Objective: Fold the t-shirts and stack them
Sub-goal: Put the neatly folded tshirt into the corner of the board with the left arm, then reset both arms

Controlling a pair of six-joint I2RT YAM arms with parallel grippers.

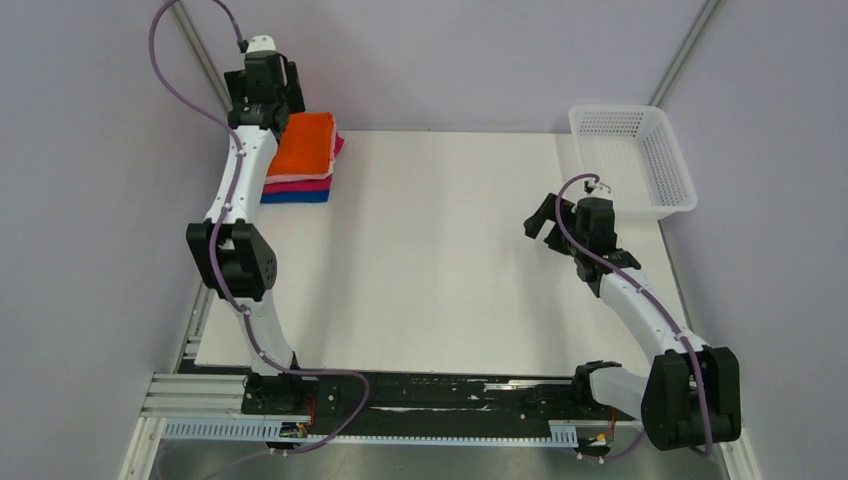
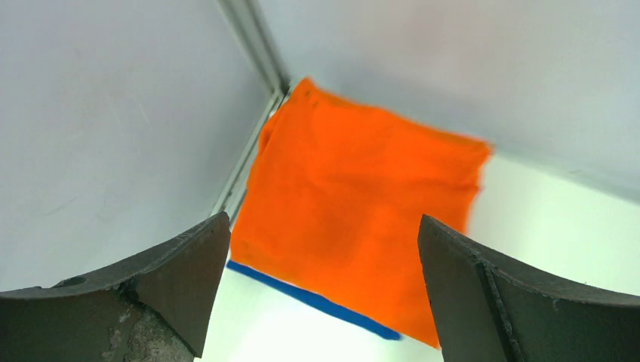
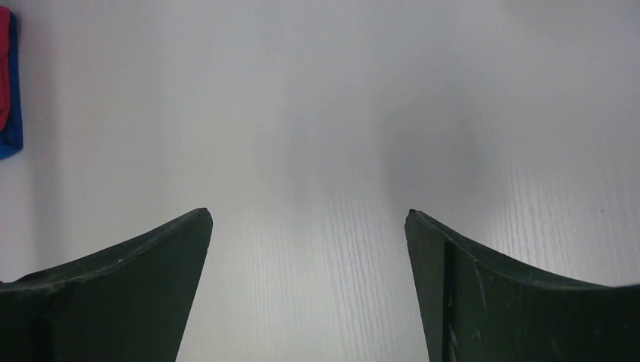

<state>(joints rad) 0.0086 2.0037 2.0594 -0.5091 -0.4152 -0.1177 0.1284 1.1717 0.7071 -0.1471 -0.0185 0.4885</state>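
A folded orange tee [image 1: 303,146] lies on top of a stack at the table's far left corner, over magenta [image 1: 300,185] and blue [image 1: 296,197] folded tees. In the left wrist view the orange tee [image 2: 355,204] fills the middle, with the blue tee's edge [image 2: 317,300] below it. My left gripper [image 1: 268,80] hovers above the stack, open and empty [image 2: 323,234]. My right gripper [image 1: 548,222] is open and empty [image 3: 308,219] over bare table at the right of the middle. The stack's edge shows at the far left of the right wrist view [image 3: 9,90].
A white plastic mesh basket [image 1: 632,160] stands at the far right corner of the white table [image 1: 440,260], just behind my right gripper. Grey walls close in at the back and both sides.
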